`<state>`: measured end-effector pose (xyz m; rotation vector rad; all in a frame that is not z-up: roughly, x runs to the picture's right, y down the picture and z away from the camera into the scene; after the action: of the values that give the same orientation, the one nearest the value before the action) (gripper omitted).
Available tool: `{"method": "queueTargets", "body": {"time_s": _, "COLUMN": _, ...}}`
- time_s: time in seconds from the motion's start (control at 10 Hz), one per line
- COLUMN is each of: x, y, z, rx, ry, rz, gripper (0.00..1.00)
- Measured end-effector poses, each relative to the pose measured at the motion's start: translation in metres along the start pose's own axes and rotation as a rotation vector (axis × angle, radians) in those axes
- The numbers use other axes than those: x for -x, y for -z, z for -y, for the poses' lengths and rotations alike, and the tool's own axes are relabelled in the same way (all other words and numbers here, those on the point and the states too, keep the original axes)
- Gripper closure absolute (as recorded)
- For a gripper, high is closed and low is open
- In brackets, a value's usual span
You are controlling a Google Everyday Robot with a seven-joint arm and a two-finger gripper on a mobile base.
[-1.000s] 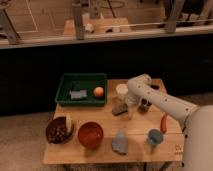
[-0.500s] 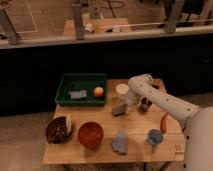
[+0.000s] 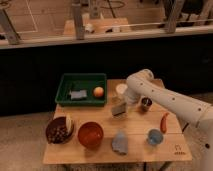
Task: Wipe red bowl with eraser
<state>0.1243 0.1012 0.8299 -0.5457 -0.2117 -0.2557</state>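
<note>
Little has shifted over the last second: the white arm keeps its reach over the middle of the table (image 3: pixel 150 150), but it has risen a little and the pincer (image 3: pixel 121 104) has changed, its fingers drawn together where they stood apart before. It sits a little above the table, right at the top of the eraser (image 3: pixel 118 111), and appears clamped on it; the dark grey block is lifted off the table, slightly tilted, near the centre of the table.

The red bowl (image 3: pixel 90 134) stands apart from the eraser, at the front left of it, close to the near edge. Just left of it sits the dark brown bowl (image 3: pixel 59 131) with nuts and a pale slice. A pale blue-grey cloth (image 3: pixel 120 142) lies to the right of the red bowl, and a blue cup (image 3: pixel 154 137) stands further right, near a red pepper (image 3: pixel 164 121).

At the back left, the green tray (image 3: pixel 62 85) holds a grey-blue block (image 3: pixel 77 94) and an orange ball (image 3: pixel 98 91). A white cup (image 3: pixel 121 90) stands just behind the pincer, a dark cup (image 3: pixel 146 103) to its right.
</note>
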Motion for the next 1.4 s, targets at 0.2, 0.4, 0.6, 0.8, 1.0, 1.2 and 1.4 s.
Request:
{"method": "queueTargets", "body": {"time_s": 0.2, "x": 0.020, "y": 0.032, "z": -0.004, "rx": -0.021, "ry": 0.033, "rz": -0.035, "gripper": 1.00}}
{"method": "queueTargets", "body": {"time_s": 0.4, "x": 0.041, "y": 0.049, "z": -0.008, "rx": -0.047, "ry": 0.059, "rz": -0.029, "gripper": 1.00}}
{"method": "queueTargets", "body": {"time_s": 0.6, "x": 0.047, "y": 0.052, "z": -0.009, "rx": -0.063, "ry": 0.055, "rz": -0.036, "gripper": 1.00}}
{"method": "queueTargets", "body": {"time_s": 0.8, "x": 0.047, "y": 0.052, "z": -0.009, "rx": -0.064, "ry": 0.055, "rz": -0.037, "gripper": 1.00}}
{"method": "queueTargets", "body": {"time_s": 1.0, "x": 0.048, "y": 0.051, "z": -0.010, "rx": -0.065, "ry": 0.064, "rz": -0.043, "gripper": 1.00}}
{"method": "queueTargets", "body": {"time_s": 1.2, "x": 0.072, "y": 0.047, "z": -0.017, "rx": -0.067, "ry": 0.115, "rz": -0.049, "gripper": 1.00}}
{"method": "queueTargets", "body": {"time_s": 1.4, "x": 0.095, "y": 0.037, "z": -0.028, "rx": -0.062, "ry": 0.173, "rz": -0.047, "gripper": 1.00}}
